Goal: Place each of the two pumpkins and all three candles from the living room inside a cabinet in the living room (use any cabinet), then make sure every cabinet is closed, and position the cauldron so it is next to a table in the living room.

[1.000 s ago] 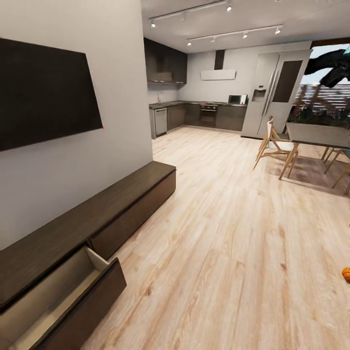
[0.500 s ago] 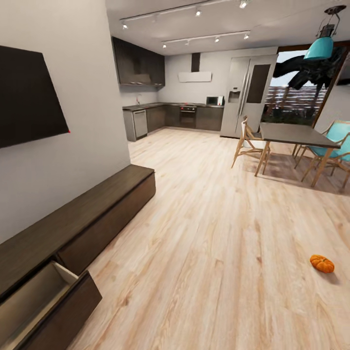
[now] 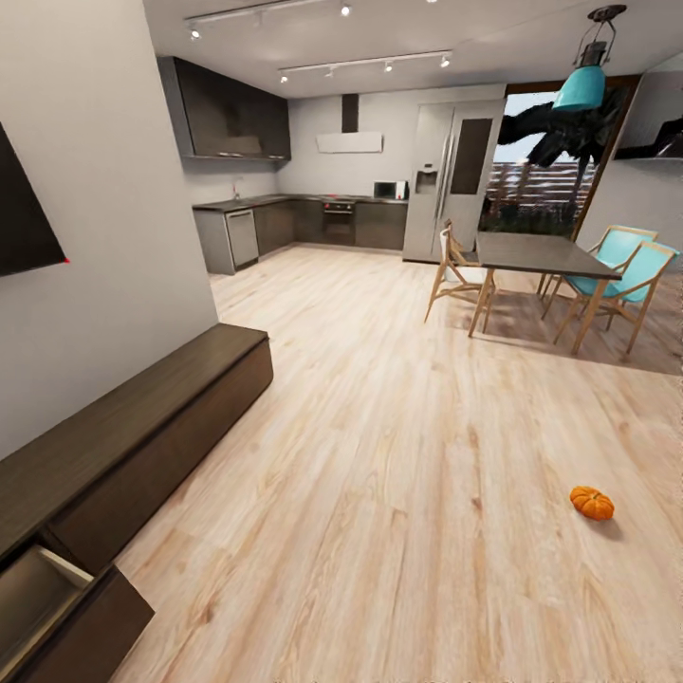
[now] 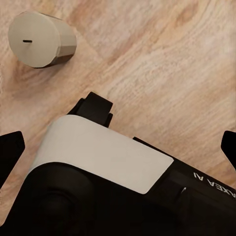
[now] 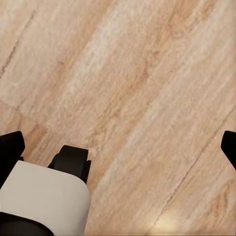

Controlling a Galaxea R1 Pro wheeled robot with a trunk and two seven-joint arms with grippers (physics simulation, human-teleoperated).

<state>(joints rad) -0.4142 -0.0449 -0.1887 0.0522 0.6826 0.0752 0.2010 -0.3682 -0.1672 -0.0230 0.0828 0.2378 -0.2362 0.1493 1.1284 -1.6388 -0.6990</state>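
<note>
Left gripper (image 4: pixel 118 147) wide open, empty; candle (image 4: pixel 41 39) on floor (image 4: pixel 167 73)

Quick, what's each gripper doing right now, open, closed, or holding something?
Left gripper: open, holding nothing; a candle lies on the floor beyond it.
Right gripper: open, holding nothing, over bare floor.

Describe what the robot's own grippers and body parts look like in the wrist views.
In the left wrist view, black fingertips show at both edges, wide apart. Below them lies the robot's base: a pale grey rounded panel on a glossy black shell with white lettering and a black caster. In the right wrist view, matching black fingertips flank another pale grey panel and black caster. No cables show.
</note>
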